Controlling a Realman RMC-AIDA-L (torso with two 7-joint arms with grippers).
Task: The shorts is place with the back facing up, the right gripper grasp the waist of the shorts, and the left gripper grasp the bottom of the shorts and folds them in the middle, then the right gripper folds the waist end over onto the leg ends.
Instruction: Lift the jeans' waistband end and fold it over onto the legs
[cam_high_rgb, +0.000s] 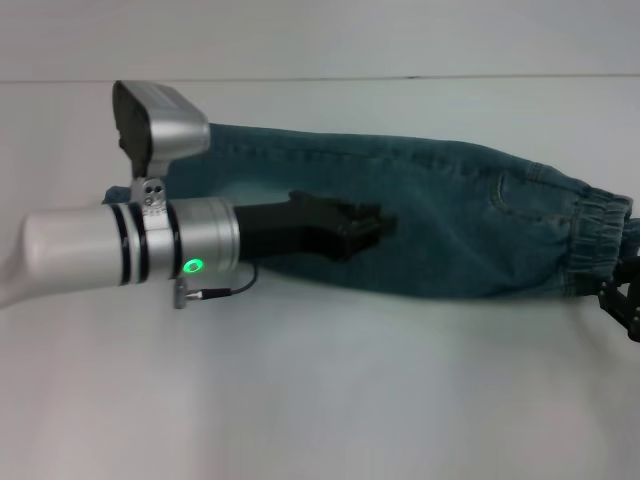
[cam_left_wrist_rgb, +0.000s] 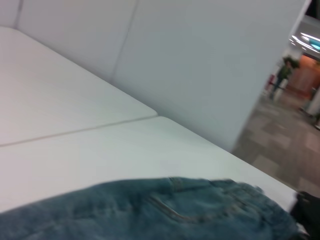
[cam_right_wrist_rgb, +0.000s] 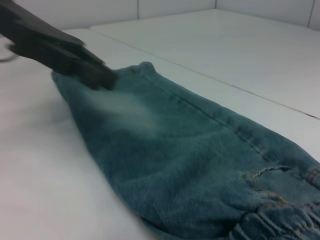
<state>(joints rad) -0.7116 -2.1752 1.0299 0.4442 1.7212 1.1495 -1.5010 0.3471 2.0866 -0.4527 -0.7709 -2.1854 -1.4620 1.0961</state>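
Shorts: long faded blue denim shorts (cam_high_rgb: 440, 215), folded lengthwise into a narrow strip, lying flat across the white counter (cam_high_rgb: 320, 400).
Waist: gathered darker elastic band (cam_high_rgb: 598, 245) at the robot's right end.
Left tool: black two-finger claw (cam_high_rgb: 365, 232) on a silver wrist with a green light, over the strip's middle; whether clenched or released, cannot tell.
Right tool: black claw (cam_high_rgb: 625, 300) at the picture's right edge, just beside the waist; state cannot be told.

Shorts (cam_high_rgb: 440, 220): faded blue denim, folded lengthwise, lying flat along the desk's far edge. Gathered waist (cam_high_rgb: 597, 245) points to my right; pale washed patch toward the left end.
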